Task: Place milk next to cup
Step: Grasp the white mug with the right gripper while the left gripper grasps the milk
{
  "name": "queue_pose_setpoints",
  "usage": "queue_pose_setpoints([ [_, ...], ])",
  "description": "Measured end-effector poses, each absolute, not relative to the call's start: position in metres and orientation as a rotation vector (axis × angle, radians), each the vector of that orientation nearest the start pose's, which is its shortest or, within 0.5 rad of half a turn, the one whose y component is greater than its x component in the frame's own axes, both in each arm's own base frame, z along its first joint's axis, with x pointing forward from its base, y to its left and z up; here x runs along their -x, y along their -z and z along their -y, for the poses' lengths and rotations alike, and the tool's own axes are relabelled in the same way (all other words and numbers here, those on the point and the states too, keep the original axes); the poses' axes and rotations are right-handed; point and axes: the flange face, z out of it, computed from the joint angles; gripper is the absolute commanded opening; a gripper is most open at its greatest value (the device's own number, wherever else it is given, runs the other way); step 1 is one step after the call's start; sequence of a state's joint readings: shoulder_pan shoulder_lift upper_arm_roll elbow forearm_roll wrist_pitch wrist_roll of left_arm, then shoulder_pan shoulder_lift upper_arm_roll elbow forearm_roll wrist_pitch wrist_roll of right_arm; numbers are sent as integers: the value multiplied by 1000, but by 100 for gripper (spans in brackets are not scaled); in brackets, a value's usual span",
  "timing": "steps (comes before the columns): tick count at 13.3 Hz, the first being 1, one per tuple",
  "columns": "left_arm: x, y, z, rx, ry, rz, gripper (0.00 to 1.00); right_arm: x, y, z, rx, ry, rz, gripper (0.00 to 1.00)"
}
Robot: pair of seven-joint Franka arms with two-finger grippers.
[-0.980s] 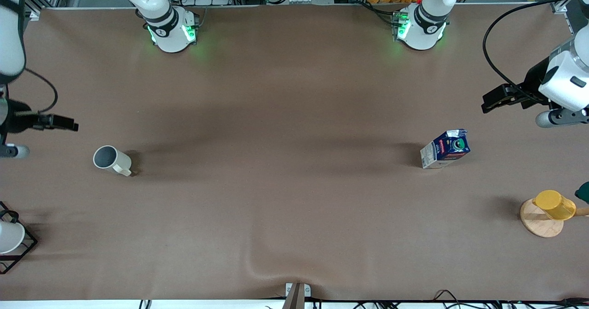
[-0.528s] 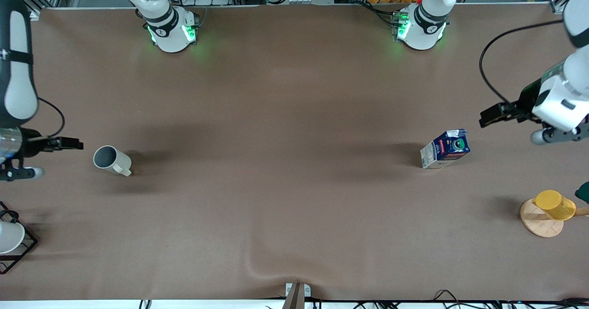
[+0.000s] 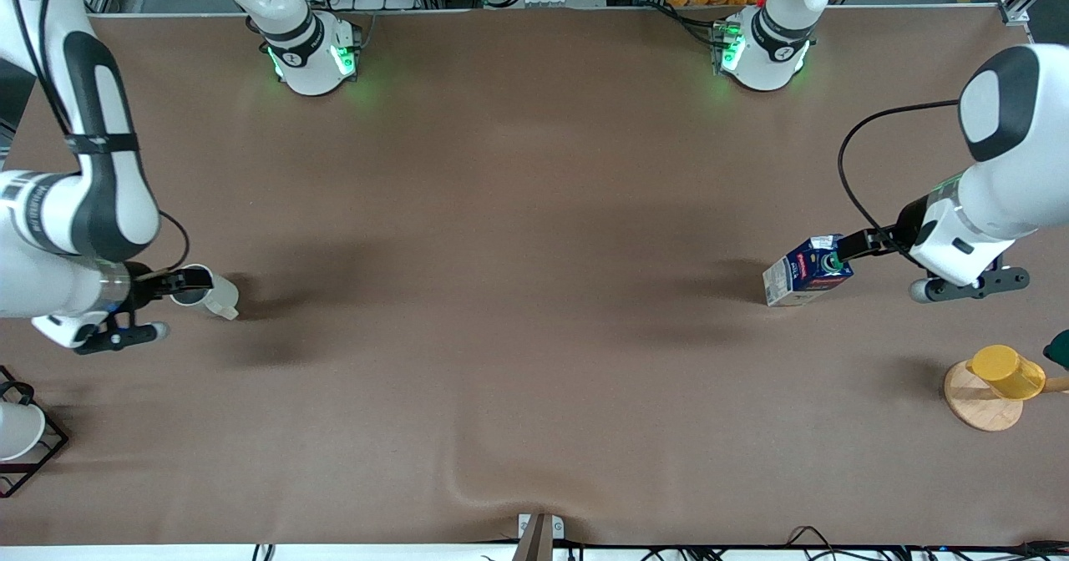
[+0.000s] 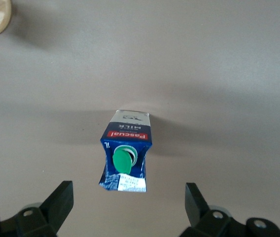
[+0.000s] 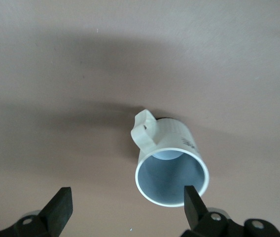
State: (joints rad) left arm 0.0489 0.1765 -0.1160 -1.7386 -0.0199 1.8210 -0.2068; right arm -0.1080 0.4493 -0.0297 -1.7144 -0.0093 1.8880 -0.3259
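Nothing is moved yet. I have the left claw (image 4: 125,197) spread wide over the upright blue-and-white milk carton with green cap (image 3: 808,270), well apart from the off-white ceramic mug (image 3: 206,290) on the brown desk (image 3: 518,210). The right claw (image 5: 125,202) hangs wide over that mug.

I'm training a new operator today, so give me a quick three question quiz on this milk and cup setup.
1. True or false: the milk stands upright on the table.
2. The right gripper hangs over which item: A the cup, B the yellow cup, C the milk?
3. Are the left gripper fingers open or shut?

Key: 1 true. 2 A. 3 open, still well above the carton, not gripping it.
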Motion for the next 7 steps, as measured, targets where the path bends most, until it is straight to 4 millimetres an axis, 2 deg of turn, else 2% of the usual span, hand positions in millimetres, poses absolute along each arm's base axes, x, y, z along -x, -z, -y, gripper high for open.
queue_pose_setpoints([
  [4, -597, -423, 38, 3146, -167, 215, 100, -609, -281, 86, 3032, -498, 296, 100],
  [7, -595, -403, 38, 3143, -182, 211, 100, -599, -266, 85, 3019, -537, 296, 100],
])
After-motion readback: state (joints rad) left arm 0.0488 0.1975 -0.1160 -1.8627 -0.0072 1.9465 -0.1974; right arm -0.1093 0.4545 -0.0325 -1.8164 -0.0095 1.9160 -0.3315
